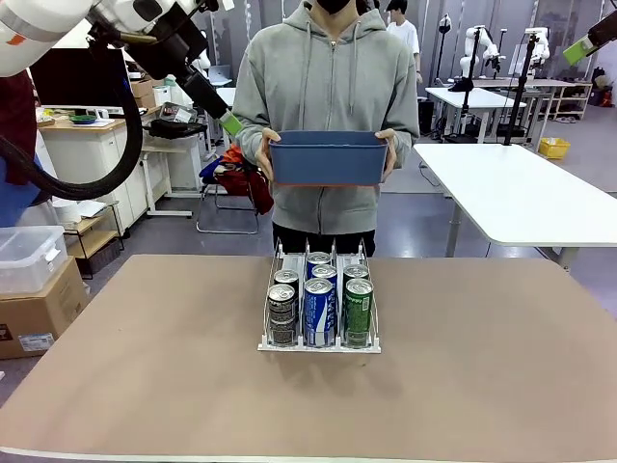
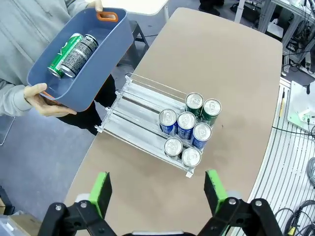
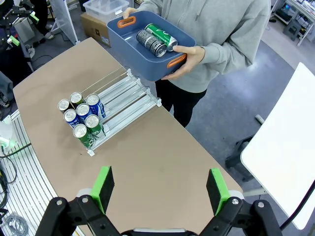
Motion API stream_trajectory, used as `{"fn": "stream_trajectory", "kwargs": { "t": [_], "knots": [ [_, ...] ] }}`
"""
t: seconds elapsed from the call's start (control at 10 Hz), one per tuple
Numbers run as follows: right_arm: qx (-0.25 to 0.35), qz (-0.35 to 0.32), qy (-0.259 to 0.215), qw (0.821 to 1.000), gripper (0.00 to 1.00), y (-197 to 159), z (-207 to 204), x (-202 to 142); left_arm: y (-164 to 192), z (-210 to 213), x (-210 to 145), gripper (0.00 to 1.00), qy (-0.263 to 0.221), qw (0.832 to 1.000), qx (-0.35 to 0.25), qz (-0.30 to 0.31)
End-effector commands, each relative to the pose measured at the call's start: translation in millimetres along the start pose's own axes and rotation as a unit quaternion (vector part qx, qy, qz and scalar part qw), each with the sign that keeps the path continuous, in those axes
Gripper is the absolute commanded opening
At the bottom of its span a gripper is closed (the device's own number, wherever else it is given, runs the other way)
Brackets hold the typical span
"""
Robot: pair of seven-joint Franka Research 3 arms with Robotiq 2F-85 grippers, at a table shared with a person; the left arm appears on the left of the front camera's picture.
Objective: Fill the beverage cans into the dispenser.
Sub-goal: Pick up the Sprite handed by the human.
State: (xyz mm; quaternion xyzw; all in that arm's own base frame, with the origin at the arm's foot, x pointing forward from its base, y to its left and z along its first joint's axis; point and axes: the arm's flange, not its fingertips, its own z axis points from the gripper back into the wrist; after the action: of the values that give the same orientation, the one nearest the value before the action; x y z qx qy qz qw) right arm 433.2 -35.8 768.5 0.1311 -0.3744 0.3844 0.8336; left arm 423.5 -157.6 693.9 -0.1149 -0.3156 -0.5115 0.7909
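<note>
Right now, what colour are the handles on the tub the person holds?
Orange. The handles on the blue tub show best in the right wrist view.

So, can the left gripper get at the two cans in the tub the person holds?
Probably yes. The tub is open on top, the green can and the dark can lie uncovered in it, and the left gripper hangs open with nothing between. The person's hand grips only the rim.

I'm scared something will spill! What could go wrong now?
The two cans lie loose in the tub the person holds up; they might roll when grabbed. The dispenser has narrow lanes, so a tilted can could catch on a wall or bump the standing cans.
</note>
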Motion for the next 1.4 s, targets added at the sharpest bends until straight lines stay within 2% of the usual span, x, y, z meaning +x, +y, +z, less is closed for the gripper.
{"fn": "stream_trajectory", "kwargs": {
  "t": [0.0, 0.2, 0.4, 0.6, 0.8, 0.9, 1.3],
  "knots": [
    [0.001, 0.000, 0.000, 1.000, 1.00, 1, 0, -1, 0, 0, 0, 1.00, 0.000, 1.000, 0.000, 0.000],
    [0.001, 0.000, 0.000, 1.000, 1.00, 1, 0, -1, 0, 29, 10, 1.00, -0.002, 0.999, -0.042, 0.009],
    [0.001, 0.000, 0.000, 1.000, 1.00, 1, 0, -1, -3, 54, 12, 1.00, -0.013, 0.998, -0.061, -0.004],
    [0.001, 0.000, 0.000, 1.000, 1.00, 1, 0, -1, 10, 66, 12, 1.00, -0.017, 0.999, -0.041, -0.007],
    [0.001, 0.000, 0.000, 1.000, 1.00, 1, 0, -1, 18, 61, 12, 1.00, -0.025, 0.999, -0.017, -0.029],
    [0.001, 0.000, 0.000, 1.000, 1.00, 1, 0, -1, 5, 73, 16, 1.00, -0.014, 0.999, -0.033, -0.004],
    [0.001, 0.000, 0.000, 1.000, 1.00, 1, 0, -1, 5, 73, 16, 1.00, -0.014, 0.999, -0.033, -0.004]
  ]
}}
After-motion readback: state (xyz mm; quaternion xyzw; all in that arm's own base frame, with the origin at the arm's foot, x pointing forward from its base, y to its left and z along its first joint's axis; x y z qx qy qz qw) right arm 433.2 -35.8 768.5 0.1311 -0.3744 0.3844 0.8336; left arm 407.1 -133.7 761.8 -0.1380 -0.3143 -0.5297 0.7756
